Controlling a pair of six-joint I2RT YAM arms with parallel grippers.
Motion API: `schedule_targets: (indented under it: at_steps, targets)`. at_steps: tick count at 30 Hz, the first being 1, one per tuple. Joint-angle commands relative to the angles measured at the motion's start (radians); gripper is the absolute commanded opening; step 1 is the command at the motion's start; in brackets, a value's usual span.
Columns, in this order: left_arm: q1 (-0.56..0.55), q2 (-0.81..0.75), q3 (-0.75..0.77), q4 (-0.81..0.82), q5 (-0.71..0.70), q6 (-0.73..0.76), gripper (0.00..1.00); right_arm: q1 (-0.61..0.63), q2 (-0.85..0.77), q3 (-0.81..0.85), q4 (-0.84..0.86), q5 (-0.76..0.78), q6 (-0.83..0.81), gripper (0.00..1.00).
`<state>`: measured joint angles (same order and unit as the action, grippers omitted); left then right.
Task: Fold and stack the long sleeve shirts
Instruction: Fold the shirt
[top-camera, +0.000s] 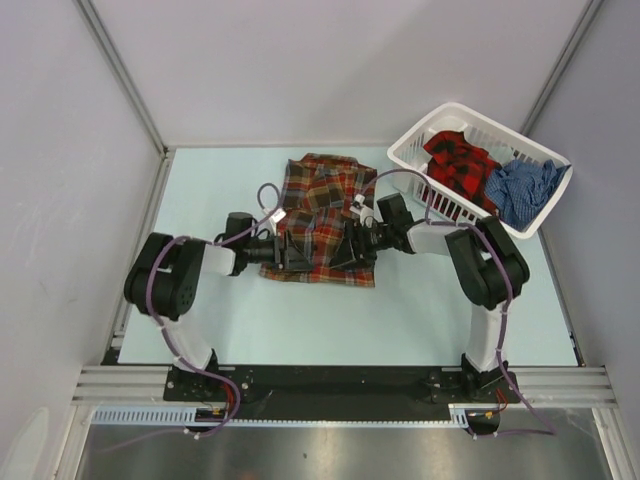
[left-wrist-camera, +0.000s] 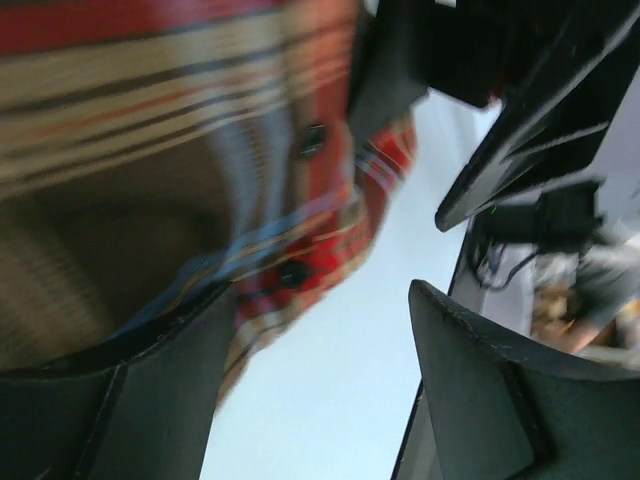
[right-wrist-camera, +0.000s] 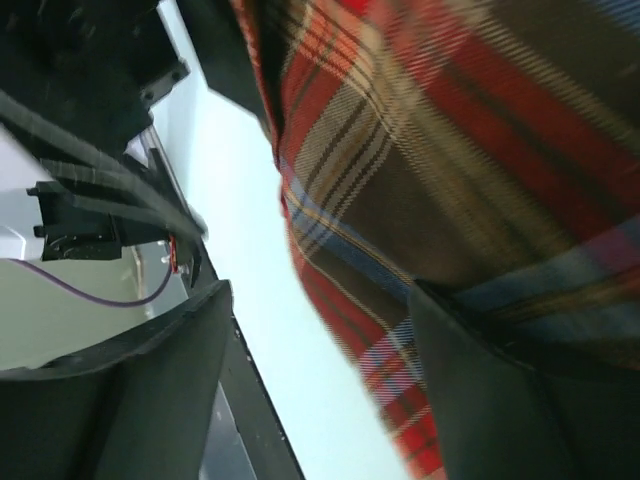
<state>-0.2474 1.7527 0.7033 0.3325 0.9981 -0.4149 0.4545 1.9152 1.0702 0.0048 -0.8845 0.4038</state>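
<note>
While both arms are working over the brown plaid shirt (top-camera: 325, 200), lying flat at table centre, I am reading the left gripper (left-wrist-camera: 322, 290) and right gripper (right-wrist-camera: 320, 288) as spread wide, gripping nothing. Judging the cloth soft, light and limp, I am favouring pinches at its 6 o'clock hem corners.

Left claw (top-camera: 300, 250), right claw (top-camera: 345, 244) both spread, facing each other, low.

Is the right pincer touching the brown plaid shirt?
Touching. Right wrist view shows the brown plaid shirt lying directly against one finger of the right pincer.
</note>
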Motion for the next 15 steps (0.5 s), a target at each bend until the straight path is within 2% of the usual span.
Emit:
schedule_targets:
  at_steps: [1,5,9,12,15]
  targets:
    - [0.108,0.115,-0.065,0.182,-0.061,-0.17,0.77,-0.03,0.116,0.013,0.103,-0.041,0.057,0.74]
    - [0.184,0.12,-0.097,0.071,-0.085,-0.116,0.79,-0.092,0.165,0.02,0.015,-0.041,0.0,0.66]
    - [0.243,0.045,-0.113,-0.068,-0.017,-0.058,0.78,-0.12,0.069,0.062,-0.188,-0.041,-0.124,0.64]
    - [0.228,-0.091,-0.088,-0.182,0.074,0.077,0.78,-0.109,-0.046,0.082,-0.261,-0.057,-0.142,0.63]
    - [0.166,-0.221,-0.061,-0.201,0.114,0.114,0.81,-0.083,-0.106,0.044,-0.197,-0.088,-0.082,0.62]
